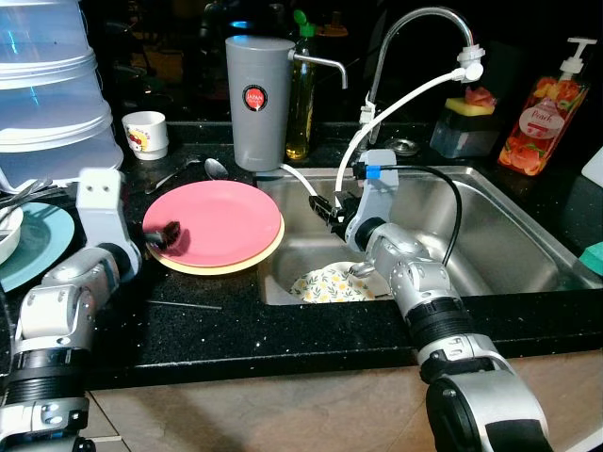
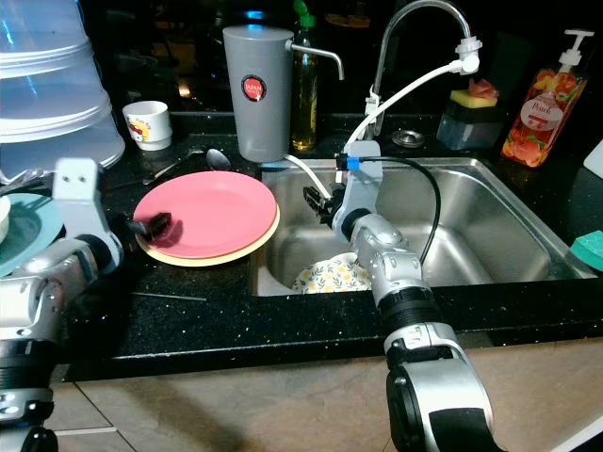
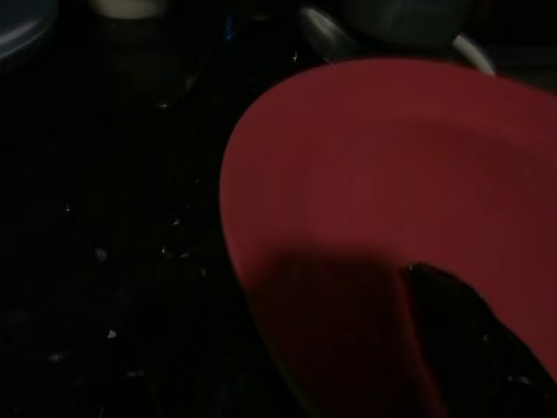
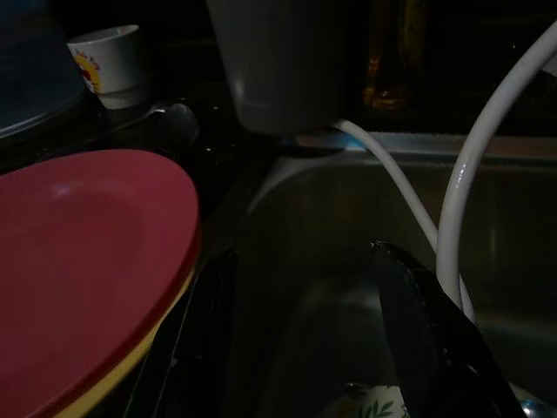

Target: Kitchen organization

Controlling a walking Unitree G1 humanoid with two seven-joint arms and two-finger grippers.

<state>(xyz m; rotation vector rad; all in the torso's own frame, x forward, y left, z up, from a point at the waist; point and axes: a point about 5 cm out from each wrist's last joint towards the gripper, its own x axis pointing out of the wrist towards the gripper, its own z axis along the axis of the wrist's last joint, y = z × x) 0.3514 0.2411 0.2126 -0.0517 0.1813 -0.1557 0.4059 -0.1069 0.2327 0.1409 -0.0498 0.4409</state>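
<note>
Left claw (image 1: 162, 233) moving just above the near-left rim of the pink plate (image 1: 217, 221), stacked on a yellow plate (image 1: 226, 262) on the black tabletop (image 1: 188, 311) beside the sink (image 1: 490, 235); spread or pinching, cannot tell. Right claw (image 1: 325, 209) spread over the sink, just right of the plates, above a floral dish (image 1: 330, 282). Left arm nearer, likely the one to lift.

Home kitchen: sink (image 1: 490, 202), faucet (image 1: 415, 24), plates (image 1: 215, 224).
</note>
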